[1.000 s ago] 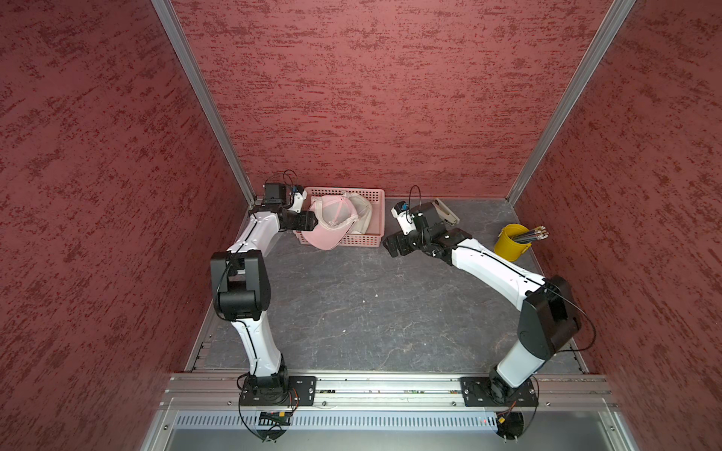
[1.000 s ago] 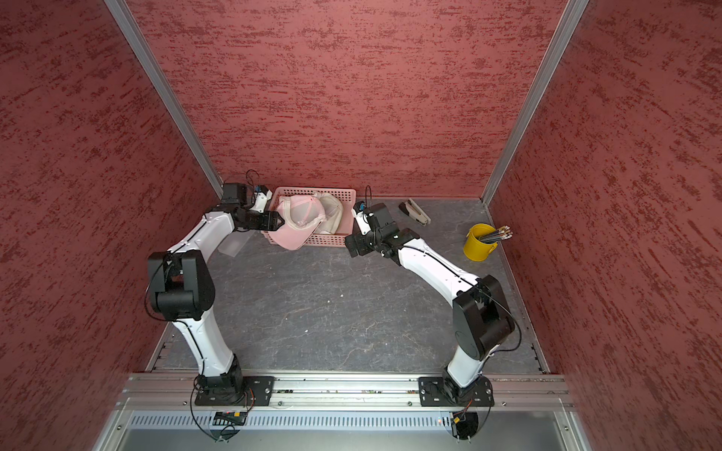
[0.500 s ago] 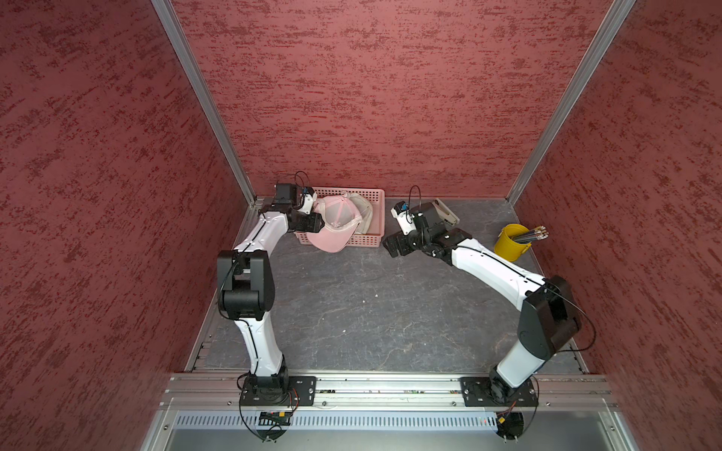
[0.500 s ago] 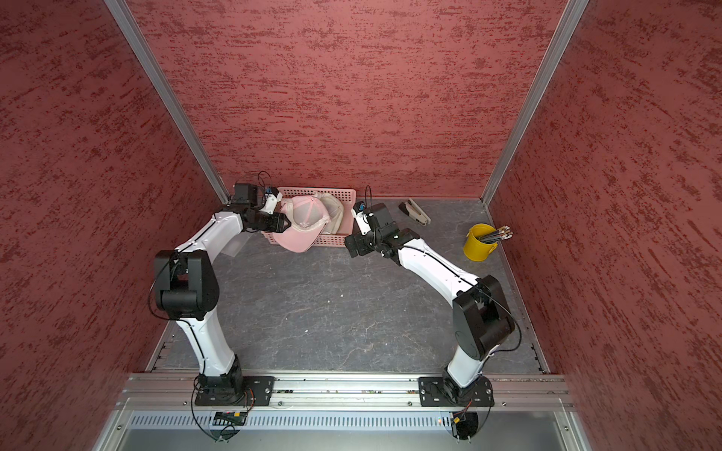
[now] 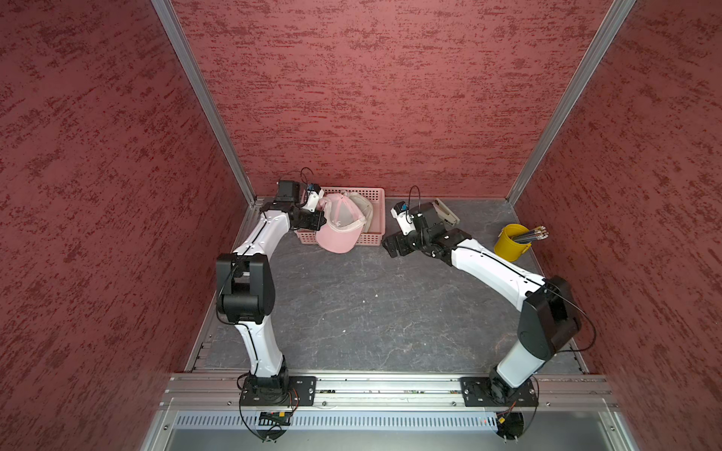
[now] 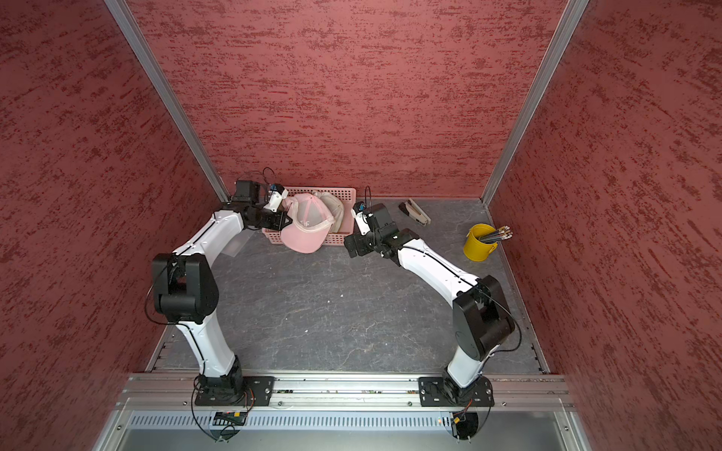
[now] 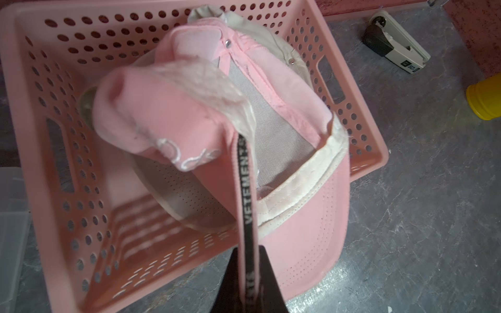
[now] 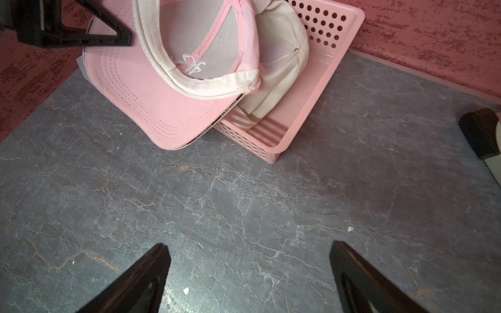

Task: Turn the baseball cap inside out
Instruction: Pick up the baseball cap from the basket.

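The left gripper [image 7: 248, 249] is clamping the brim edge of the pink cap [image 5: 336, 239], brim pointing robotward over the basket [image 5: 376, 192] wall, while the right gripper [image 8: 249, 244] is hovering wide open, empty.

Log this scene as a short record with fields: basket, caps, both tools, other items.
basket: pink, perforated, at the far edge of the table
pink cap: over the basket's front wall, sweatband and lining facing up, brim sticking out past the wall
beige cap: inside the basket, behind the pink cap
left tool: shut on the pink cap's brim edge
right tool: open, empty, above bare table beside the basket
other items: yellow cup holding pencils; stapler; both on the table's right side
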### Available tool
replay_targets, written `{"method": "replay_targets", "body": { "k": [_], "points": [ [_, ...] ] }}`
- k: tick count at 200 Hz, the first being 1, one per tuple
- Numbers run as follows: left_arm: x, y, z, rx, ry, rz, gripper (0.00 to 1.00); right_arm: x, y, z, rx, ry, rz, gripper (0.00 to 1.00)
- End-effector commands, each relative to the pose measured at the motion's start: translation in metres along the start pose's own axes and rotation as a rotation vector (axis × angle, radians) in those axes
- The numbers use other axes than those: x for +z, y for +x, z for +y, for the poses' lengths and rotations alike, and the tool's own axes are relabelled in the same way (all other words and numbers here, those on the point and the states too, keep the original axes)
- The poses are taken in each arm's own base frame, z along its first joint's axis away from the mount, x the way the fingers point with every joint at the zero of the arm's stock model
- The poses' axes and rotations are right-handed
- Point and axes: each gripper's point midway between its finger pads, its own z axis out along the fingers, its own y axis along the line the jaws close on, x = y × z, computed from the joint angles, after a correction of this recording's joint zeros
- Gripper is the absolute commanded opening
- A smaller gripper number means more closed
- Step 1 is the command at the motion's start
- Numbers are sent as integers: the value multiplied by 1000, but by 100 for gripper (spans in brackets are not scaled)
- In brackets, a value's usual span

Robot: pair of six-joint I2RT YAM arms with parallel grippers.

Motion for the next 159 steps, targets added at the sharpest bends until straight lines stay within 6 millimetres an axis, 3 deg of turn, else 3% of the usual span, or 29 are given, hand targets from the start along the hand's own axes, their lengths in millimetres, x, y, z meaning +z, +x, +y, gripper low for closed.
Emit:
{"method": "replay_targets", "body": {
  "k": [1, 25, 38, 65, 82, 105, 128, 159],
  "points": [
    [-44, -39, -36, 146, -22, -100, 0, -30, -32, 7, 18, 10, -69, 98],
    [-73, -56, -71, 298, -77, -152, 0, -54, -47, 0, 58, 57, -86, 99],
    [-81, -61, -89, 425, -159, -181, 0, -71, -54, -15, 110, 99, -93, 99],
    [-78, -71, -128, 776, -415, -357, 0, -110, -62, -68, 282, 153, -121, 99],
    [-72, -67, -156, 1004, -541, -466, 0, -132, -61, -100, 375, 199, -142, 98],
    [-61, -63, -195, 1288, -709, -547, 0, -152, -59, -120, 408, 240, -157, 99],
    [-48, -58, -222, 1513, -867, -605, 0, -161, -65, -124, 403, 236, -146, 98],
    [-21, -40, -245, 1743, -996, -593, 0, -160, -79, -94, 339, 119, -102, 97]
  ]
}}
